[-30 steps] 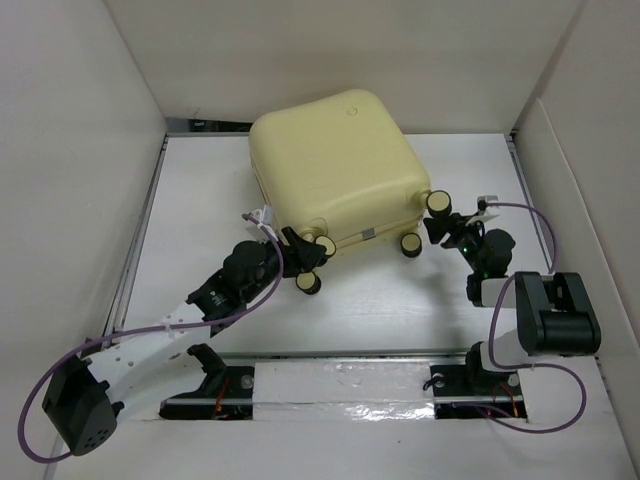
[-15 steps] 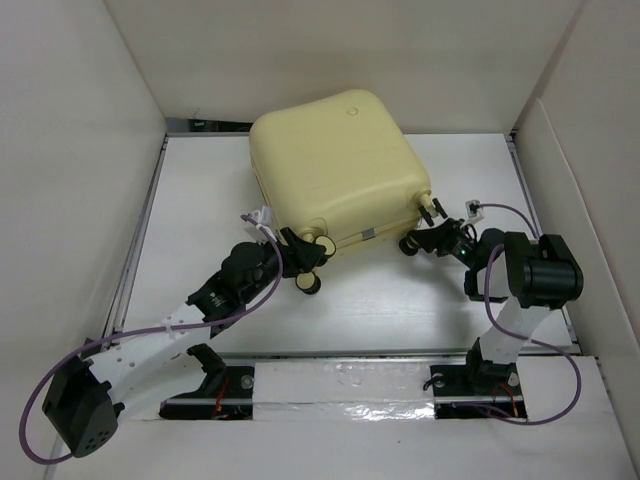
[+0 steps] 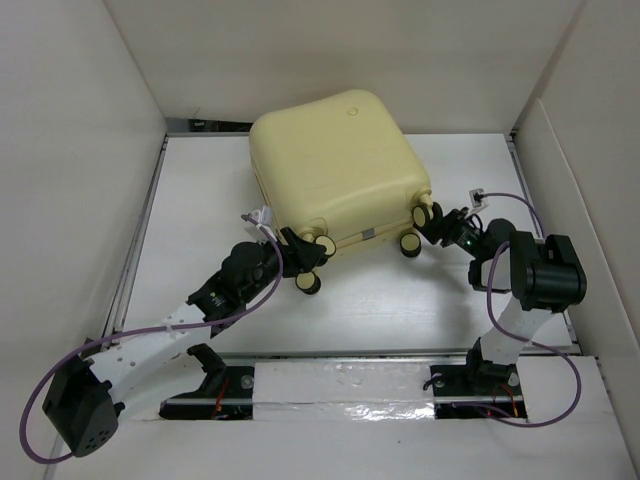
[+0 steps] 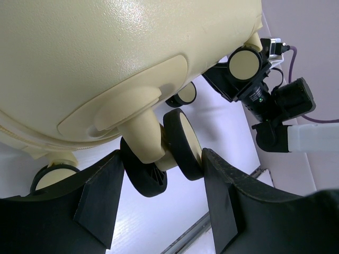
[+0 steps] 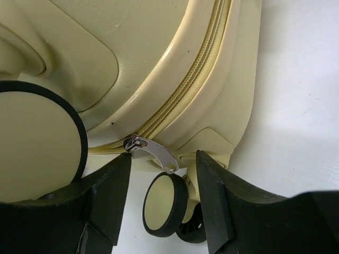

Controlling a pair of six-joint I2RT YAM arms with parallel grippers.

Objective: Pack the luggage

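Observation:
The pale-yellow luggage [image 3: 335, 165] lies closed and flat at the back middle of the table. My left gripper [image 3: 308, 256] is at its near left corner. In the left wrist view the gripper [image 4: 164, 159] has both fingers against a double caster wheel [image 4: 183, 143]. My right gripper [image 3: 438, 226] is at the near right corner by another caster wheel [image 3: 430, 215]. In the right wrist view the gripper [image 5: 161, 159] is open around the silver zipper pull [image 5: 153, 151], which hangs from the closed zipper [image 5: 185, 95]. A caster wheel [image 5: 164, 203] sits below it.
White walls [image 3: 70, 200] box in the table on the left, back and right. A metal rail [image 3: 330, 352] runs along the table's [image 3: 400, 310] near edge by the arm bases. My right arm shows in the left wrist view [image 4: 265, 100].
My right arm has swung its elbow in and turned its wrist, bringing the gripper in against the luggage's near right corner. The left arm and the luggage have not moved.

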